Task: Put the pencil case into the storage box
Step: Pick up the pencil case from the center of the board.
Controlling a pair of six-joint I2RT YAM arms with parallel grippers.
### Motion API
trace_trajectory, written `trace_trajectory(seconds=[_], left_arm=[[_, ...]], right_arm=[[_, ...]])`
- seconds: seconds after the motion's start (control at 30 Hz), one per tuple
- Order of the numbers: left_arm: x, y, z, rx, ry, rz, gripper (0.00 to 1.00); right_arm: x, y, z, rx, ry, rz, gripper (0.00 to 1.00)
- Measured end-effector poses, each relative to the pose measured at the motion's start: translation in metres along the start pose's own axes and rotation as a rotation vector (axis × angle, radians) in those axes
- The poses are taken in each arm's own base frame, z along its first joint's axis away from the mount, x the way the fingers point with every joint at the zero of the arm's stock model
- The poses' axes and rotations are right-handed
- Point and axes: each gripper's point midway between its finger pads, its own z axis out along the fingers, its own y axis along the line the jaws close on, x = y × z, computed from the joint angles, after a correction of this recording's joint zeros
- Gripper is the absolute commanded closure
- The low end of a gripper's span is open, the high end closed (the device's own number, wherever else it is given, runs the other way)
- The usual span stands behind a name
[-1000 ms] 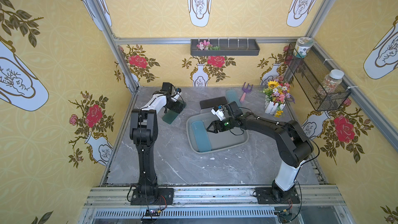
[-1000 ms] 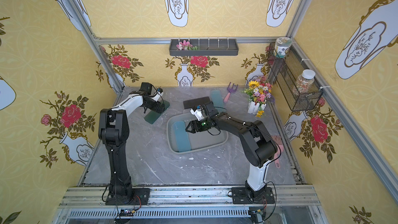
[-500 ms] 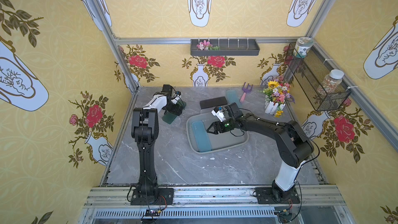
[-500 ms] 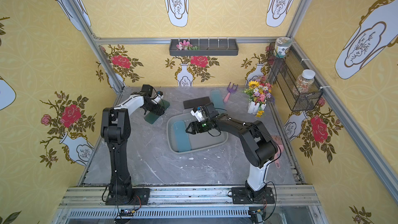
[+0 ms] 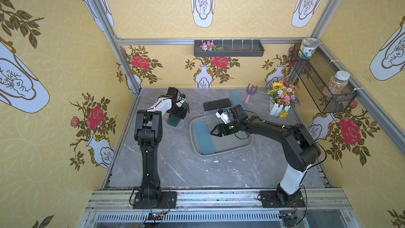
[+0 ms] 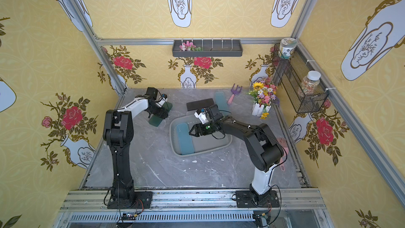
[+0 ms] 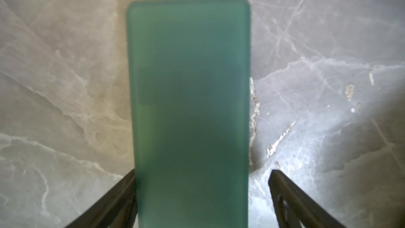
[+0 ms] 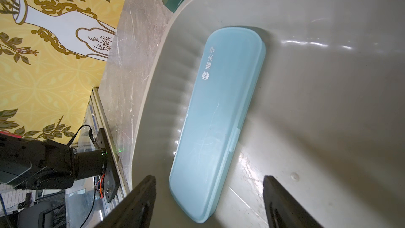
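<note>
The translucent dark-green rectangular plastic pencil case (image 5: 174, 121) lies on the grey marble table (image 5: 186, 172), left of centre in a top view, just beside the shallow grey-green plastic storage box (image 5: 230, 144). The left gripper (image 7: 201, 172) straddles it with jaws spread, one jaw seemingly touching its side; centre it, then squeeze evenly. The right gripper (image 8: 208, 176) hangs spread and empty over a light-blue case (image 8: 219, 110) inside the box

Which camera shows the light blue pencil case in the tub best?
The right wrist view: the light blue pencil case lies large and sharp in the storage box, logo readable. Both top views show it small. The left wrist view shows only a green case.
</note>
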Motion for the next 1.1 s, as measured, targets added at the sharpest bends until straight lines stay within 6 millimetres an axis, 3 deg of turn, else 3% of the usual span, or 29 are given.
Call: trace_trajectory(seconds=[0.23, 0.73, 0.9, 1.1], left_arm=[[0.014, -0.001, -0.002, -0.010, 0.032, -0.035, 0.03], [0.023, -0.011, 0.004, -0.032, 0.060, -0.160, 0.01], [0.026, -0.010, 0.003, -0.058, 0.058, -0.207, 0.09], [0.031, -0.009, 0.002, -0.078, 0.053, -0.254, 0.26]], right_arm=[[0.000, 0.000, -0.001, 0.001, -0.002, 0.001, 0.20], [-0.003, 0.000, 0.000, -0.003, -0.016, 0.000, 0.20], [-0.002, -0.002, 0.002, -0.003, -0.012, 0.004, 0.20], [-0.003, -0.002, 0.002, -0.003, -0.015, 0.002, 0.20]])
